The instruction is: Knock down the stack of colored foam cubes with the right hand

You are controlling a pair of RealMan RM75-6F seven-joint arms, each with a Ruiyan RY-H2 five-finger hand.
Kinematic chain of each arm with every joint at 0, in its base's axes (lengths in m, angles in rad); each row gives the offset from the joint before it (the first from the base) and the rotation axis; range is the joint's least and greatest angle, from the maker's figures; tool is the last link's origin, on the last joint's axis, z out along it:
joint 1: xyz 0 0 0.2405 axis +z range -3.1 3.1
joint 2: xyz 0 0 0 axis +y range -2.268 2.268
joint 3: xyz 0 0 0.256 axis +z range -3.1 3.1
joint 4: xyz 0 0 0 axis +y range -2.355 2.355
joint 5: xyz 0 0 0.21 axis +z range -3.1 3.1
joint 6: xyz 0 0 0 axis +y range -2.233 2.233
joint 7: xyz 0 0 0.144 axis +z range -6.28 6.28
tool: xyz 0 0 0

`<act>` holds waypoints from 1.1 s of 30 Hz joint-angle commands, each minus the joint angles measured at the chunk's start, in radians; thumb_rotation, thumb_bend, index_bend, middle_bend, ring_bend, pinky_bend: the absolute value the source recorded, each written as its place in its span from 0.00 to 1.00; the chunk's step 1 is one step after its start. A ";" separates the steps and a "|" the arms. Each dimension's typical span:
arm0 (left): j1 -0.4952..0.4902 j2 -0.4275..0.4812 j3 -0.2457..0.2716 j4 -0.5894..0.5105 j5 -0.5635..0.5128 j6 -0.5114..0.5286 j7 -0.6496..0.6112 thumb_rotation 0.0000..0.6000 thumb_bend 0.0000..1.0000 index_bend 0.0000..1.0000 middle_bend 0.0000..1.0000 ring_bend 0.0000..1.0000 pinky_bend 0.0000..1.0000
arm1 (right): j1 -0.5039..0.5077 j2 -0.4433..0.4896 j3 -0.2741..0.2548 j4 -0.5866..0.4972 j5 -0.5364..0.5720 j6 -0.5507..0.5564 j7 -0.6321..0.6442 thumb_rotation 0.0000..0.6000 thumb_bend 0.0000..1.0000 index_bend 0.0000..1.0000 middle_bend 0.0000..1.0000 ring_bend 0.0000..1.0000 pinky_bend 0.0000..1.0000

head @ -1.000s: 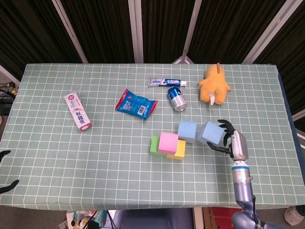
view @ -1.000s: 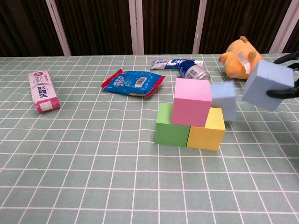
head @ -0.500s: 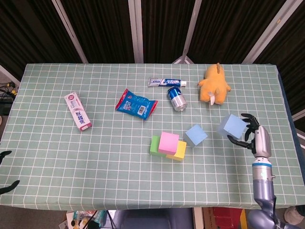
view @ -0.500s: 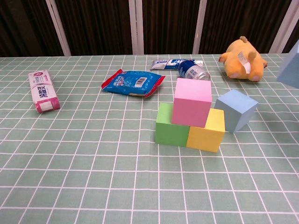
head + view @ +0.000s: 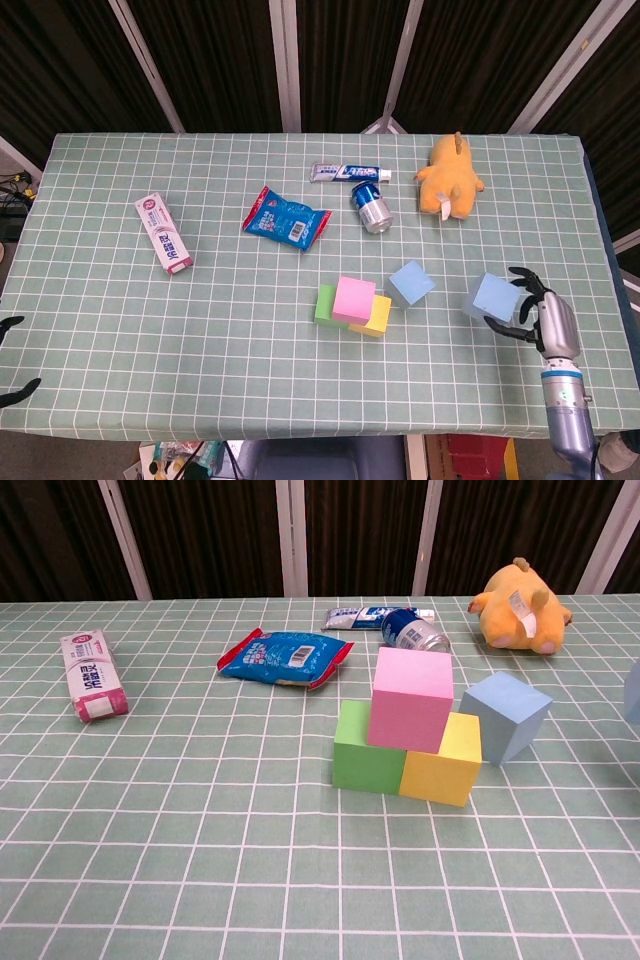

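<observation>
With a light blue foam cube (image 5: 491, 297) gripped off to the side, the right hand (image 5: 545, 318) is clear of the pink cube (image 5: 412, 698) resting on the green cube (image 5: 367, 749) and yellow cube (image 5: 443, 759).

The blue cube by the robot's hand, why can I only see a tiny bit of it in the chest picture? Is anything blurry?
Chest view: the frame's right edge cuts the blue cube off, leaving a sliver; the picture looks sharp. Head view: the whole cube shows against the right hand, also sharp, in even light with soft shadows.
</observation>
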 commanded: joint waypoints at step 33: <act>0.004 0.004 0.001 -0.007 -0.006 0.001 -0.001 1.00 0.13 0.21 0.00 0.00 0.00 | 0.077 0.112 -0.012 -0.234 -0.126 -0.073 0.052 1.00 0.13 0.00 0.00 0.08 0.02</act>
